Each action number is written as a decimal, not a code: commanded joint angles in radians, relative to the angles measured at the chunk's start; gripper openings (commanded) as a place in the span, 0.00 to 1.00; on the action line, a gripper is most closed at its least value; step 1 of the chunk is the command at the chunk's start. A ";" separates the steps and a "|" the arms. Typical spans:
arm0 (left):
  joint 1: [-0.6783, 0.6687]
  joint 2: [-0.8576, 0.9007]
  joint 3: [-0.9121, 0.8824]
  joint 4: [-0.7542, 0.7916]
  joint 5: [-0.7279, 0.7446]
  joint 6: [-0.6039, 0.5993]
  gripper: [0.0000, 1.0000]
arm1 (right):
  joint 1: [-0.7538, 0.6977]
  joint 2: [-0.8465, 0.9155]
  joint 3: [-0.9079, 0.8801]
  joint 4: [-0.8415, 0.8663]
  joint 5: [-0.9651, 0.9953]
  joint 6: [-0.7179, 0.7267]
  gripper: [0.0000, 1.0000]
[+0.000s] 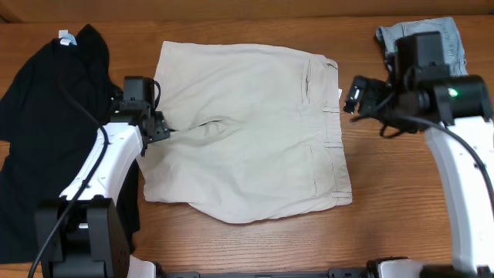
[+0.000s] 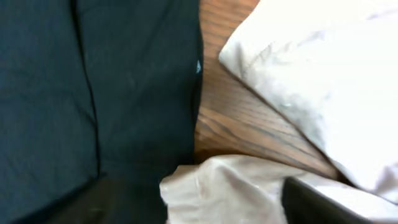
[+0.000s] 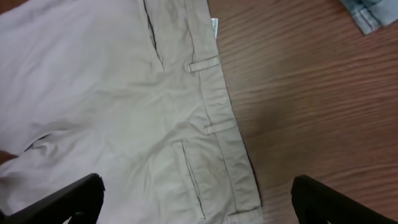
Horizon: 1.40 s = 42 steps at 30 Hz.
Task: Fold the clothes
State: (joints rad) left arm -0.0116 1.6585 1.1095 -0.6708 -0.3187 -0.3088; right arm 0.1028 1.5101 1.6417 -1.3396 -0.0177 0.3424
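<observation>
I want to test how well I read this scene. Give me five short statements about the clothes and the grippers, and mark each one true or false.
1. The cream-beige shorts lie spread out in the middle of the table. True.
2. Their waistband points toward the left gripper. False: it is on the right gripper's side.
3. The black top lies on the left gripper's side of the shorts. True.
4. The right gripper is shut on a belt loop. False: it is open and holds nothing.
5. The denim shorts lie on top of the cream-beige shorts. False: they lie apart, at the far right corner.
</observation>
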 commanded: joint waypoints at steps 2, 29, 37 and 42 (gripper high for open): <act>-0.003 0.002 0.198 -0.134 0.209 0.063 1.00 | 0.000 0.119 -0.002 0.061 -0.001 -0.056 0.96; -0.010 0.002 0.490 -0.341 0.353 0.175 1.00 | 0.149 0.680 -0.100 0.379 -0.043 -0.145 0.80; -0.013 0.002 0.490 -0.317 0.353 0.175 1.00 | 0.047 0.701 -0.167 0.536 0.005 -0.130 0.79; -0.031 0.006 0.490 -0.306 0.349 0.180 1.00 | -0.052 0.719 -0.167 0.647 -0.033 -0.134 0.75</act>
State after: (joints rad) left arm -0.0242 1.6630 1.5795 -0.9859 0.0235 -0.1528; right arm 0.1303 2.1403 1.5181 -0.7311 -0.0677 0.2089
